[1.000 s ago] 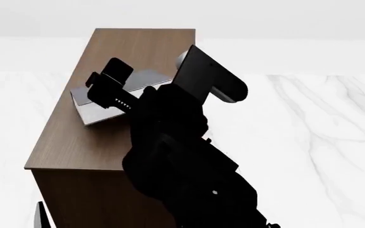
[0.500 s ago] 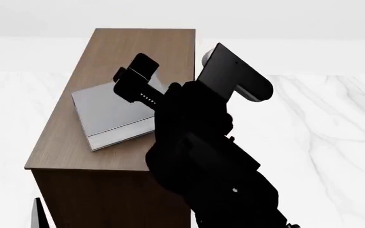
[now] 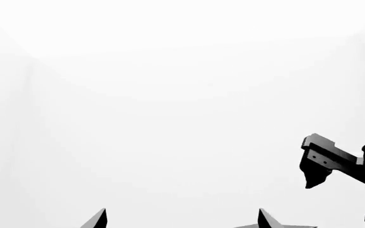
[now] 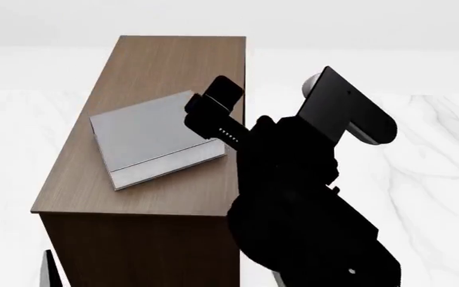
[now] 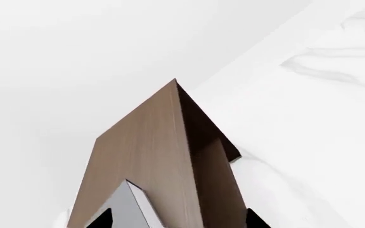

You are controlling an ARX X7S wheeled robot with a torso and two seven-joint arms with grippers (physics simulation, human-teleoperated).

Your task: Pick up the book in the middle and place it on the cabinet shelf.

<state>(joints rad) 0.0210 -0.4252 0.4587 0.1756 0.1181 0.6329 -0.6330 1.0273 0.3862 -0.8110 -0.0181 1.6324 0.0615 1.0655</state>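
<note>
The book (image 4: pixel 151 136) lies flat on the cabinet shelf (image 4: pixel 165 66), on the long brown wood-grain top, at about 9 o'clock from the right gripper (image 4: pixel 213 107). Its cover is plain mid-grey, with a pale band of page edges along its near side, and it sits askew to the cabinet's edges. The right jaws hang over the book's 3 o'clock corner, holding nothing; whether they are parted cannot be told. The left gripper (image 3: pixel 179 221) shows two spread fingertips, grasping nothing.
</note>
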